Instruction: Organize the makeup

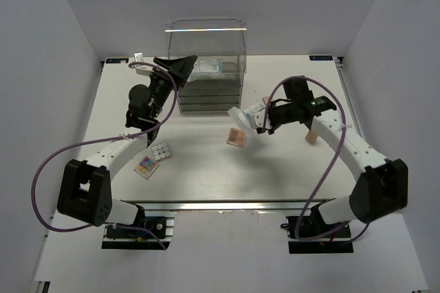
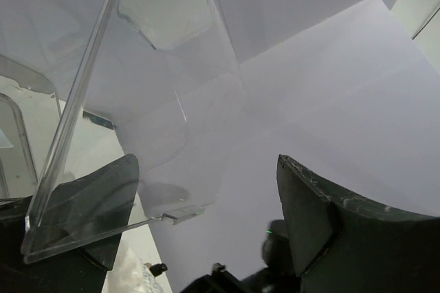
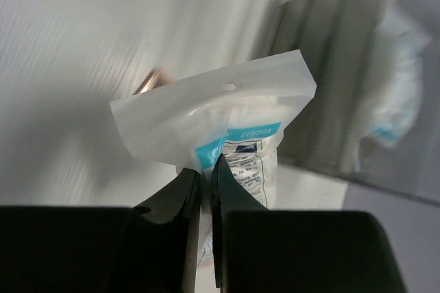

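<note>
At the far edge of the table, about midway along it, a tall clear acrylic drawer box is seen standing, and a white-blue plastic packet is seen lying in its upper part. The left gripper is held at the box's left side, raised above the tabletop. In the left wrist view its fingers are spread wide and nothing is gripped between them, though a clear wall of the box is seen crossing close to one of them. A second white-blue packet is pinched by its lower part between the clamped fingers of the right gripper, which is held in the air just right of the box front. The packet's sealed end is pointed away from the wrist. Just beside it toward the near edge, about the middle of the table, a flat peach palette is laid on the surface. Nearer the left edge, a white palette of round pans and a multicoloured palette are laid just beside each other, the latter closer to the near edge. Toward the right edge, a small tan item is seen beside the right forearm; whether it is a bottle cannot be told.
</note>
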Robot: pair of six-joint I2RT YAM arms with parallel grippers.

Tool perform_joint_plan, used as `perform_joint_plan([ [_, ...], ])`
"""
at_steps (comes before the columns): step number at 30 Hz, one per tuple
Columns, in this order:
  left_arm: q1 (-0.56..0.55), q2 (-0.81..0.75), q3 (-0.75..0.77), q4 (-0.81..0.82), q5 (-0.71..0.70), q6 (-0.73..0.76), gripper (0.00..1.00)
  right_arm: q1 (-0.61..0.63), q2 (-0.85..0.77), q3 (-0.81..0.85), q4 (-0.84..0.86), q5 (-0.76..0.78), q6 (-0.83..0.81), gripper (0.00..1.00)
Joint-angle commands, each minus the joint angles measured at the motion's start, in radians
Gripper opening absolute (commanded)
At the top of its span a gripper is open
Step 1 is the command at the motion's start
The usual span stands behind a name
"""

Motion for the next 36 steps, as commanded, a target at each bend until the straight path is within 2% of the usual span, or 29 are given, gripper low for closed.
perform_joint_plan([
  [1,-0.004,-0.028,0.037,0.066,0.004,-0.019,0.92,0.097,-0.088,-0.024,0.349,-0.083,0.366,0.0],
  [2,-0.004,-0.028,0.038,0.065,-0.001,-0.022,0.92,0.151,-0.1,-0.056,0.547,-0.049,0.409,0.0],
  [3,-0.004,-0.028,0.04,0.065,-0.002,-0.024,0.92,0.177,-0.111,-0.123,0.648,0.027,0.489,0.0],
  [6,-0.004,-0.03,0.056,0.063,-0.002,-0.032,0.92,0.269,-0.083,-0.197,0.98,0.147,0.569,0.0],
  [12,-0.004,-0.028,0.083,0.059,-0.001,-0.048,0.92,0.363,0.094,-0.142,1.274,0.446,0.612,0.0],
  [13,-0.004,-0.03,0.084,0.06,-0.004,-0.051,0.92,0.371,0.119,-0.142,1.402,0.477,0.608,0.0],
  [16,-0.004,-0.033,0.092,0.06,-0.005,-0.059,0.92,0.392,0.214,-0.139,1.643,0.569,0.542,0.0],
  [23,-0.002,-0.03,0.113,0.046,-0.007,-0.061,0.92,0.394,0.4,0.002,1.718,0.685,0.43,0.0],
  [26,-0.004,-0.025,0.115,0.052,-0.005,-0.071,0.92,0.391,0.455,0.031,1.709,0.711,0.381,0.17],
  [27,-0.004,-0.025,0.115,0.054,-0.004,-0.071,0.92,0.389,0.466,0.037,1.7,0.724,0.37,0.29],
  [29,-0.004,-0.025,0.115,0.055,-0.005,-0.074,0.92,0.385,0.483,0.049,1.675,0.726,0.358,0.4],
  [30,-0.002,-0.025,0.113,0.052,-0.004,-0.074,0.92,0.382,0.483,0.048,1.646,0.726,0.358,0.51],
  [32,-0.004,-0.03,0.11,0.051,-0.005,-0.074,0.92,0.377,0.454,0.034,1.614,0.719,0.375,0.59],
  [33,-0.004,-0.031,0.107,0.052,-0.008,-0.074,0.92,0.375,0.436,0.007,1.58,0.688,0.382,0.67],
  [36,-0.004,-0.034,0.1,0.057,-0.009,-0.079,0.92,0.368,0.337,-0.071,1.488,0.579,0.416,0.75],
])
